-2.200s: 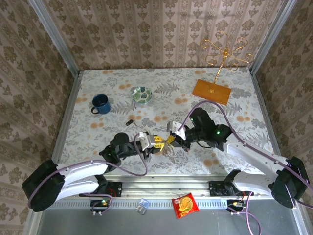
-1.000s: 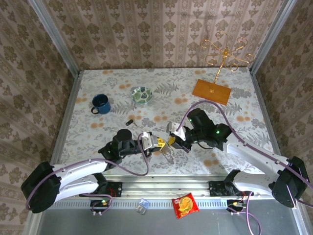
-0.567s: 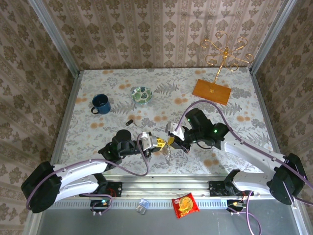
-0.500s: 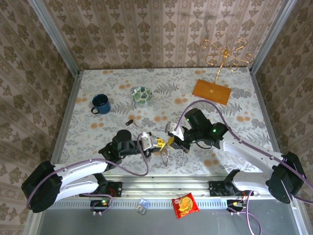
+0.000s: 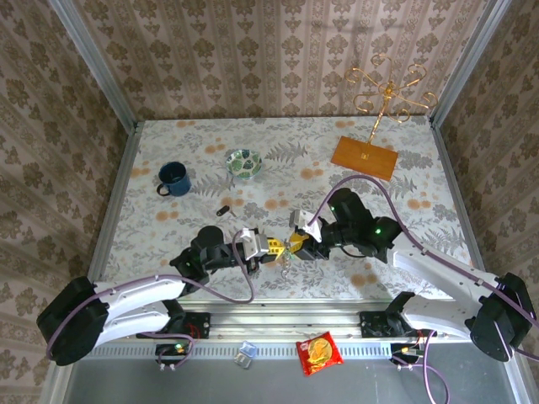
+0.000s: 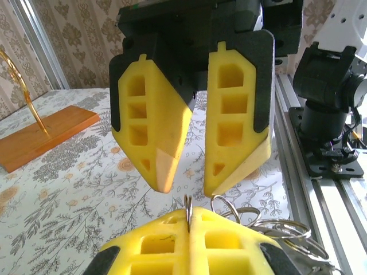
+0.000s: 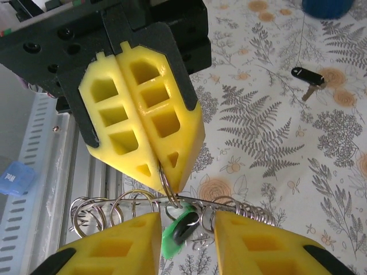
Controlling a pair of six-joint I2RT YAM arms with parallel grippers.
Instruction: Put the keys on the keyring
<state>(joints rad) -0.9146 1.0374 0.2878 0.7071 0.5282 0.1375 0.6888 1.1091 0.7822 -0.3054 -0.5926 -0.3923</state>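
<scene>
**Release of the green key at the keyring**

The right tool (image 7: 186,222), clamped 1 second earlier, now stands with its jaws narrowly parted. The green key (image 7: 175,236) hangs loose between them, at 6 o'clock of the left tool (image 7: 166,182), which stays shut on the keyring (image 7: 229,201) wire. The key appears to hang from the ring, so 1 of 2 keys is probably threaded, though the join is too small to confirm. The black key (image 5: 223,209) lies untouched on the desk (image 5: 152,227), at 10 o'clock of both tools
</scene>
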